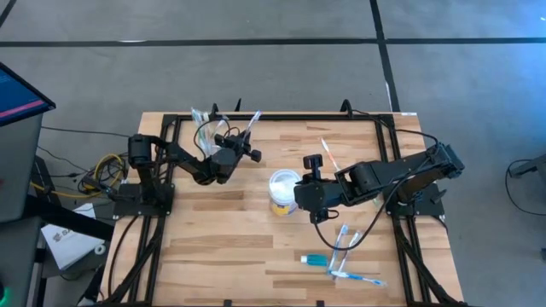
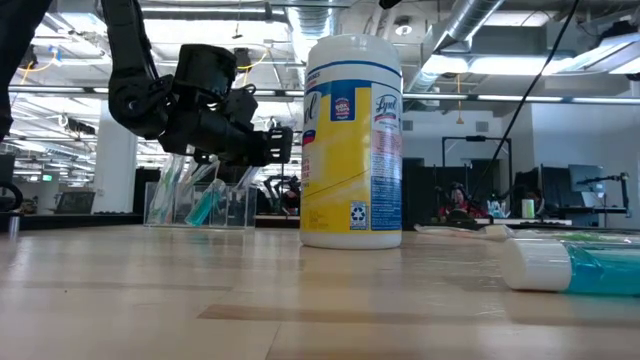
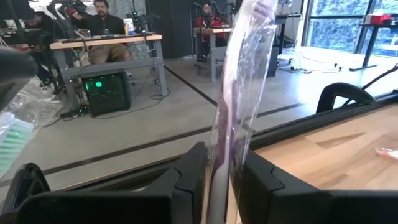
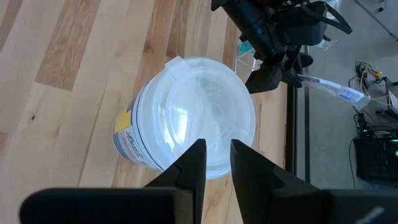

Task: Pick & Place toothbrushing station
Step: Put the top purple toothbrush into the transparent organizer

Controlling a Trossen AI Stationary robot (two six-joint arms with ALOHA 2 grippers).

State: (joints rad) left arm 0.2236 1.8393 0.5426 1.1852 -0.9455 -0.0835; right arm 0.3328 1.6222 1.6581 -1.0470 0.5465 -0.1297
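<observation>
Two arms over a wooden table (image 1: 213, 247). Left gripper (image 1: 247, 141) sits near the far left corner of the table, raised off the surface. Its fingers (image 3: 186, 180) pinch a wrapped toothbrush (image 3: 233, 93) by the lower part of the handle; the clear wrapper and the pale purple handle rise between the two pads. In the high view the brush head sticks out past the gripper toward the far edge.

Station (image 2: 195, 200): clear plastic stand at the far left of the table, just behind and below the left gripper in the low view. Upright. Some wrapped brushes, one with a teal handle, already stand in it. From above it shows as a clear cluster (image 1: 205, 119) at the far edge, just beside the left gripper.

Right gripper (image 1: 300, 194) hovers next to the wipes tub (image 1: 282, 189) near the table's middle. Wrist view looks down on the white lid (image 4: 199, 124) past two fingers (image 4: 193, 165) set a narrow gap apart; nothing between them.

Tub stands upright, yellow label, white top.

Toothpaste tube (image 1: 314, 258), teal with white cap, lies flat on the near right of the table. Several wrapped brushes (image 1: 345, 256) lie loose beside it. One more brush (image 1: 328, 153) lies farther back, behind the right arm.

People sit at desks in the room beyond, seen in the left wrist view.
</observation>
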